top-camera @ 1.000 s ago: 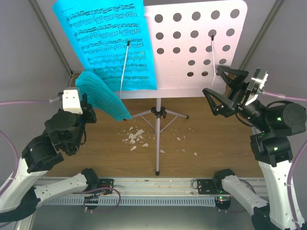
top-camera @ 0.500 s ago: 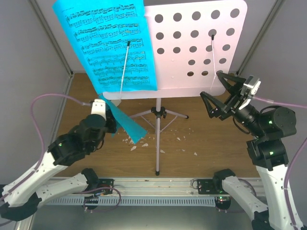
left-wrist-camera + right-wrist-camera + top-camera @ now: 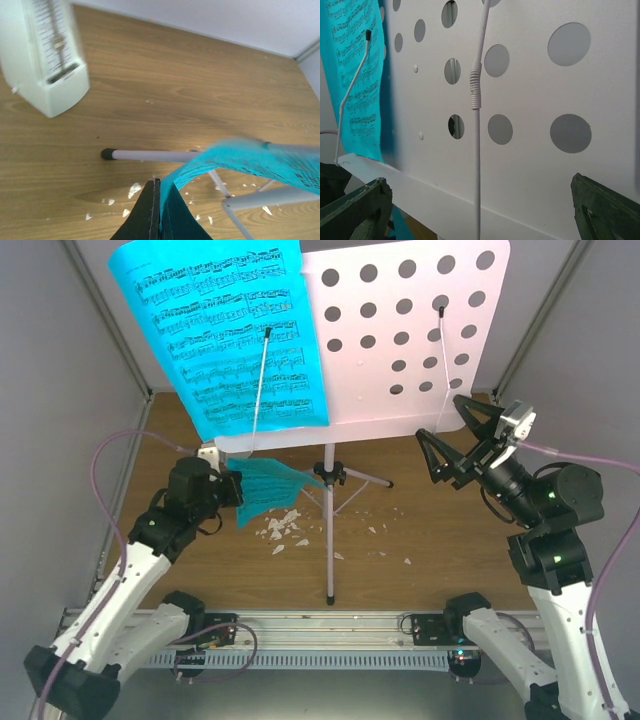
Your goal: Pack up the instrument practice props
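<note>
Cyan sheet (image 3: 268, 490) is clamped in the closed left pincer (image 3: 232, 490), low under the ledge of the music stand (image 3: 400, 340), prob. for stowing. Right pincer (image 3: 440, 417) is held spread wide, empty, at the stand's right edge; 2nd sheet (image 3: 230, 340) is pinned far-left on it

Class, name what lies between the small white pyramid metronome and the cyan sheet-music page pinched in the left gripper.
Left wrist view: bare wood, crossed by a pale tripod leg with a black foot, between white metronome and cyan page.
</note>
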Tool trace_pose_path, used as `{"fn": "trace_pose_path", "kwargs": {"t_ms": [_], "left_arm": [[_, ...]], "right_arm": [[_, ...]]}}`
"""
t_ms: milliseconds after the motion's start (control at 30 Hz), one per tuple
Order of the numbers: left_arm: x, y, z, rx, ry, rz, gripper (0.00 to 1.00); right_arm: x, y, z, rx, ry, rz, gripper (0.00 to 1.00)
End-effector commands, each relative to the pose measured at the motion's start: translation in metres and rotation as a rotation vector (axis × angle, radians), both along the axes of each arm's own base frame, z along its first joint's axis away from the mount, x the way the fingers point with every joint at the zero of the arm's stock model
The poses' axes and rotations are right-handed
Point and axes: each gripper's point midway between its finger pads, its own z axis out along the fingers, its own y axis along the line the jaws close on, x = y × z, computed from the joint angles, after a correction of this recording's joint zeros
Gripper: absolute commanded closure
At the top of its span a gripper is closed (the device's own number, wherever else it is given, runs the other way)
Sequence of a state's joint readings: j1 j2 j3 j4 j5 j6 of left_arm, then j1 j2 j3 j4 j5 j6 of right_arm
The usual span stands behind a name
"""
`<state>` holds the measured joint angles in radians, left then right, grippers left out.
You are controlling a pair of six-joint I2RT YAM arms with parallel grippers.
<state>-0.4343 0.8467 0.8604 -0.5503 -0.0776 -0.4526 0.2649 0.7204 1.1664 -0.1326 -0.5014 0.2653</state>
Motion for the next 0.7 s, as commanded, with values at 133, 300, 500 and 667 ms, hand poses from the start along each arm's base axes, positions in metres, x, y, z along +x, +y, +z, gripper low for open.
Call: {"fn": "trace_pose_path", "kwargs": {"t_ms": [133,300,500,667], "left_arm": [[0.014,0.041,-0.031,-0.259,0.023,0.012,1.00],[0.008,0.081,-0.061,-0.403,0.069,0.140,1.00],[-0.003,0.122,-0.096,-0.534,0.126,0.288,1.00],[-0.008,0.140,-0.107,-0.556,0.131,0.341,1.00]], "right_arm": [[0.019,-0.006,-0.020,-0.027,0.055,-0.081,0.02],[0.026,-0.011,-0.029,-0.040,0.078,-0.126,0.02],[0.029,-0.013,-0.037,-0.059,0.087,-0.144,0.02],[0.019,-0.017,-0.034,-0.049,0.048,-0.155,0.01]]}}
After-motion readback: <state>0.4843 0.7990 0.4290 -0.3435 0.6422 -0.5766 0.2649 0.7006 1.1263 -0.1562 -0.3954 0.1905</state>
